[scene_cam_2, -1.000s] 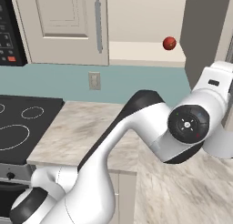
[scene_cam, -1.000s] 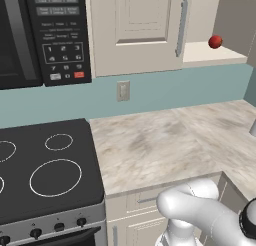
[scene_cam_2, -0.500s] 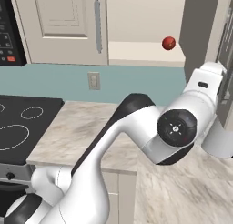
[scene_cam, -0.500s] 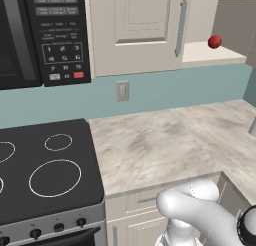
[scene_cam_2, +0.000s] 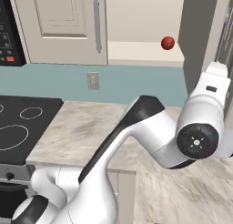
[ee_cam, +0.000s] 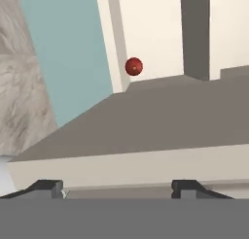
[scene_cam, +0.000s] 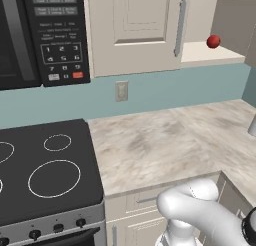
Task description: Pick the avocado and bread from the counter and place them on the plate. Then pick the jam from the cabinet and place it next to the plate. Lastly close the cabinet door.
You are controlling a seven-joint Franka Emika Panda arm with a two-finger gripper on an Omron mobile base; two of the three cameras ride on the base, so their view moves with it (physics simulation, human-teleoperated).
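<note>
The jam, a small round red thing, stands on the bottom shelf of the open cabinet; it also shows in the right base view and in the hand view. The cabinet door is swung out to the right of the jam. My gripper is open with nothing between its fingertips. It looks up at the jam from below the shelf, some way off. The counter lies beneath. The avocado, the bread and the plate are out of view.
A closed cream door with a silver bar handle hangs left of the open shelf. A black microwave sits above a stove at the left. A wall outlet is on the teal backsplash. My arm arches over the counter's right part.
The wrist joint has swung a little right and lower in the right base view. The base and the jam have stayed put, but the door has swung left, partway toward closed.
</note>
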